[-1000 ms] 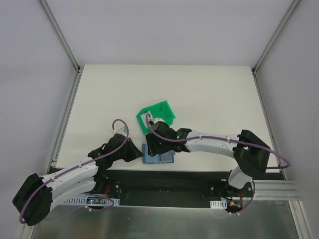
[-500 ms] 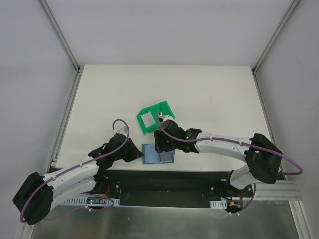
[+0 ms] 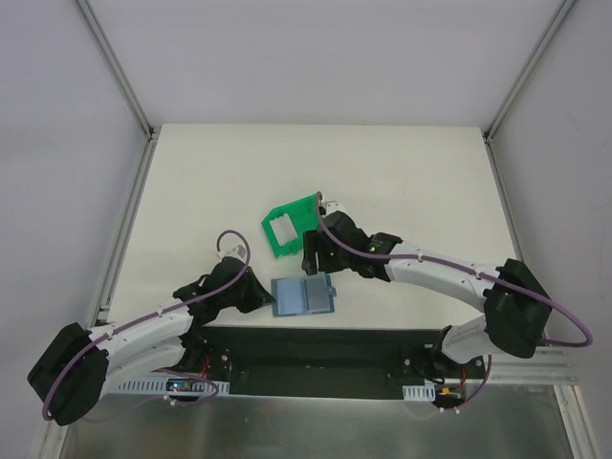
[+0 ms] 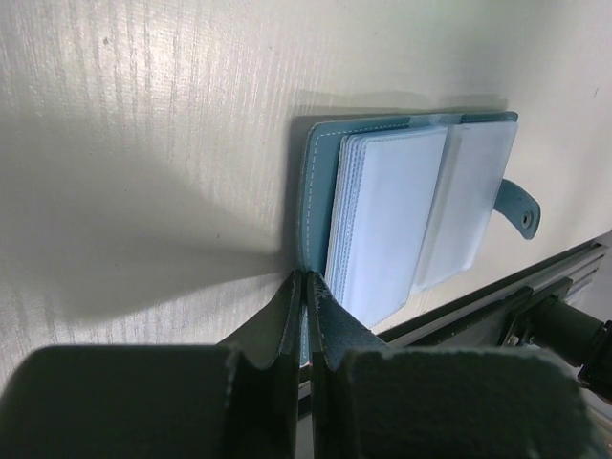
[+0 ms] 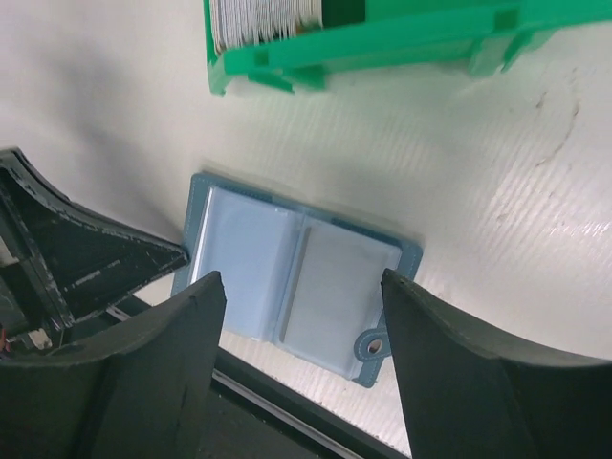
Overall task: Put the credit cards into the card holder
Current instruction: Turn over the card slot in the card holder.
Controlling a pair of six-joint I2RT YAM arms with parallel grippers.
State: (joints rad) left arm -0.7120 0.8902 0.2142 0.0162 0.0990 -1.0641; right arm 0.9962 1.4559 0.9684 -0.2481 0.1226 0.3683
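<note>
My left gripper (image 4: 304, 284) pinches the left cover edge of the card holder (image 3: 303, 296), which lies open at the table's (image 3: 402, 182) near edge. My right gripper (image 5: 296, 287) hangs spread above it. Just beyond lies the tipped green bin (image 3: 290, 228), the credit cards (image 5: 263, 17) inside.

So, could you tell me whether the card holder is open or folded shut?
Open: the card holder lies spread flat, pale sleeves facing up, snap tab sticking out; the left gripper pinches one edge.
</note>
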